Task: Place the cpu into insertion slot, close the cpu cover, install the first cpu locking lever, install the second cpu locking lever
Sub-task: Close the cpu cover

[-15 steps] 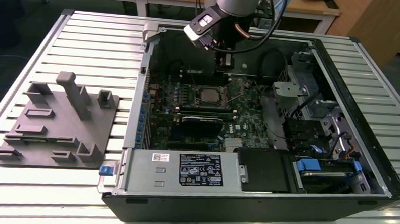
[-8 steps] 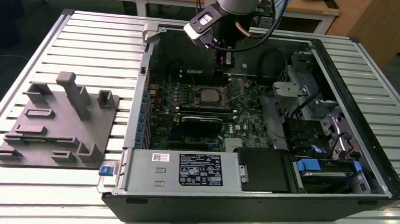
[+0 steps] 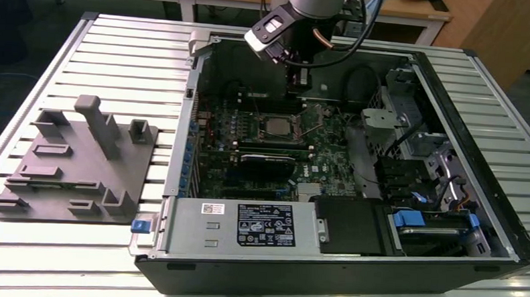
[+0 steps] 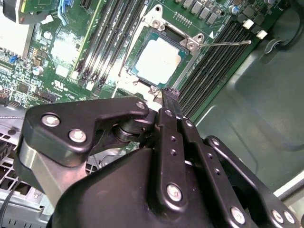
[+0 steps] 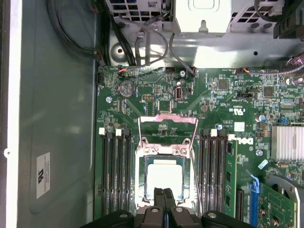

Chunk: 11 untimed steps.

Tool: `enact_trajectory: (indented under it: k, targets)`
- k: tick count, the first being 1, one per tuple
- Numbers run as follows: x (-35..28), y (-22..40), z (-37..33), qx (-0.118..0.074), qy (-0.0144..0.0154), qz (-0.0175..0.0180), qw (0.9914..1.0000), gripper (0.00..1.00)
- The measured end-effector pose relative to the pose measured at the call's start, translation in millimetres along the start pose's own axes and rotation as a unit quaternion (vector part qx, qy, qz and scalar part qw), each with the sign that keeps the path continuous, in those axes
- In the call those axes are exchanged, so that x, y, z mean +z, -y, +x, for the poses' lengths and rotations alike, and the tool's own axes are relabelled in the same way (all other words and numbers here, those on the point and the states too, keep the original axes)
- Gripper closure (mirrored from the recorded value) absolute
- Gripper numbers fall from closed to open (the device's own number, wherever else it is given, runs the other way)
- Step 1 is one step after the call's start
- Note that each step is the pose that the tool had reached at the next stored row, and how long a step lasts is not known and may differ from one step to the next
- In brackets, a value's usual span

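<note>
The cpu [image 5: 165,175] lies flat in the insertion slot, its silver top [image 4: 159,57] uncovered by the cpu cover [image 5: 165,151], which stands open at one side of the slot. In the exterior view the cpu [image 3: 275,127] sits mid-board. One thin wire locking lever [image 4: 228,43] sticks out sideways over the memory slots. Another lever [image 4: 127,54] runs along the opposite side of the slot. My gripper [image 4: 169,93] hangs just above the slot's edge, shut with nothing between its fingertips [image 5: 164,193]. In the exterior view the gripper [image 3: 294,89] is over the board's far part.
The green motherboard [image 3: 318,151] lies inside an open black computer case [image 3: 476,218]. Black memory slots [image 5: 116,171] flank the slot on both sides. Cables and a drive cage [image 3: 400,127] stand on the exterior view's right. A grey fixture plate [image 3: 76,167] rests on the slatted table at the exterior view's left.
</note>
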<state>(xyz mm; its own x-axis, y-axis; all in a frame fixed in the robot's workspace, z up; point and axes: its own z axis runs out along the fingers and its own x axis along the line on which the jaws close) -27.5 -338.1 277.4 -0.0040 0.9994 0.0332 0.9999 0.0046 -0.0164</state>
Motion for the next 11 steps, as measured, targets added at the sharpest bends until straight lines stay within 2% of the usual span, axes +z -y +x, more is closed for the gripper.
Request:
enact_trajectory:
  k: [11]
  targets:
    - [-0.1,-7.1,0.0,0.000,-0.0001,-0.0001,1.00000,0.89]
